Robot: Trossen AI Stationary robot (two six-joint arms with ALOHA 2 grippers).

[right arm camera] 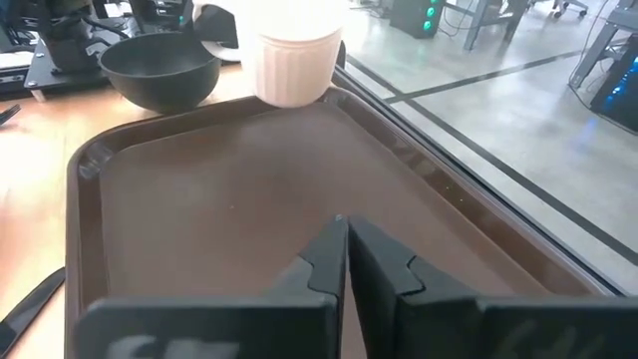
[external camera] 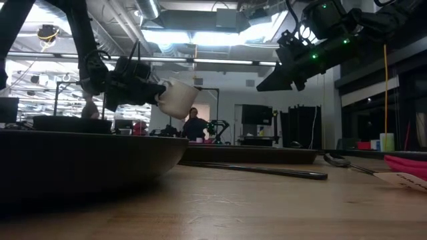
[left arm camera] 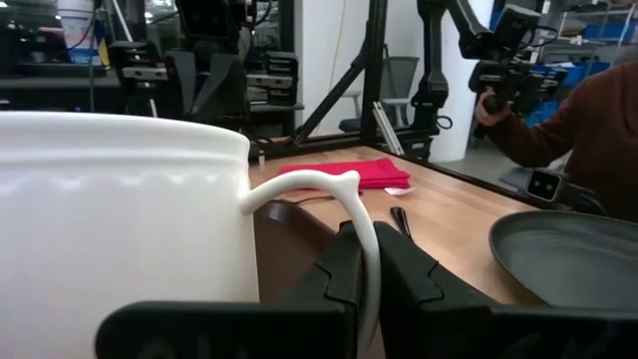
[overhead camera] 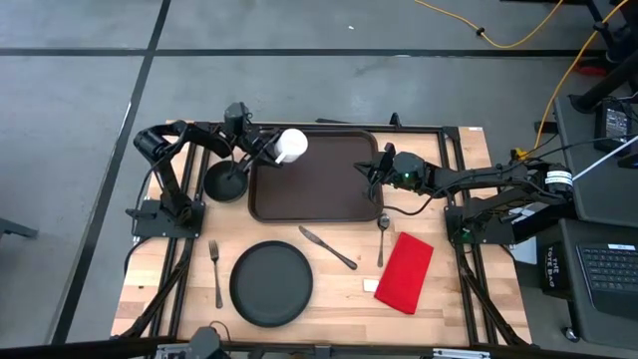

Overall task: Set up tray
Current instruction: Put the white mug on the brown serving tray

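Observation:
The dark brown tray (overhead camera: 314, 178) lies flat at the table's far middle. A white mug (overhead camera: 291, 146) hangs above the tray's far left corner, with my left gripper (overhead camera: 269, 152) shut on its handle. In the low view the mug (external camera: 177, 99) floats well above the tray (external camera: 253, 155). My right gripper (overhead camera: 372, 170) hovers over the tray's right edge, shut, with nothing between its fingers. In its wrist view the fingertips (right arm camera: 344, 249) point slantwise down at the tray's floor (right arm camera: 229, 189), with the mug (right arm camera: 294, 50) beyond. My left gripper pinches the mug's thin white handle (left arm camera: 361, 214) between its two fingers (left arm camera: 334, 274). The fingers come level from the table's left side. The mug (left arm camera: 120, 219) is lifted clear of the tray, roughly upright and a little tilted.
A black bowl (overhead camera: 226, 181) stands just left of the tray. Nearer the front lie a fork (overhead camera: 215, 271), a round black plate (overhead camera: 271, 283), a knife (overhead camera: 327, 247), a spoon (overhead camera: 382, 237) and a red napkin (overhead camera: 406, 271). A person (left arm camera: 588, 120) stands beyond the table.

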